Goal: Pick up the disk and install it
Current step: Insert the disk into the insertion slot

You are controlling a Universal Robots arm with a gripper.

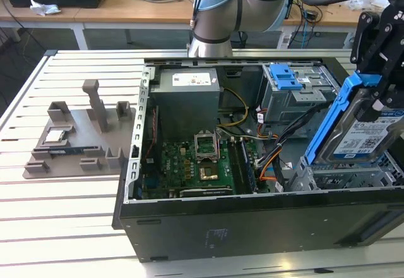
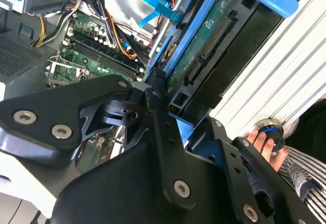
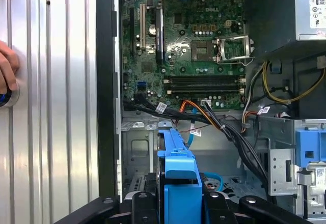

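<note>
My gripper (image 1: 372, 82) has its fingers clamped on the disk (image 1: 363, 129), tilted above the computer case (image 1: 252, 227) at its 3 o'clock edge. Open room lies below; a hand (image 3: 7, 71) rests on the table (image 1: 63, 196).

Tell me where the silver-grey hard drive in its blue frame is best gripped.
The silver-grey hard drive in its blue plastic frame stands on edge, tilted. Grip it across its thin body at the upper end, from above, as the gripper holds it now.

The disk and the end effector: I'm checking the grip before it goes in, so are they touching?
Touching. In the second wrist view the end effector's black fingers clamp the disk by its blue frame; the exterior view shows the disk held above the open computer case.
</note>
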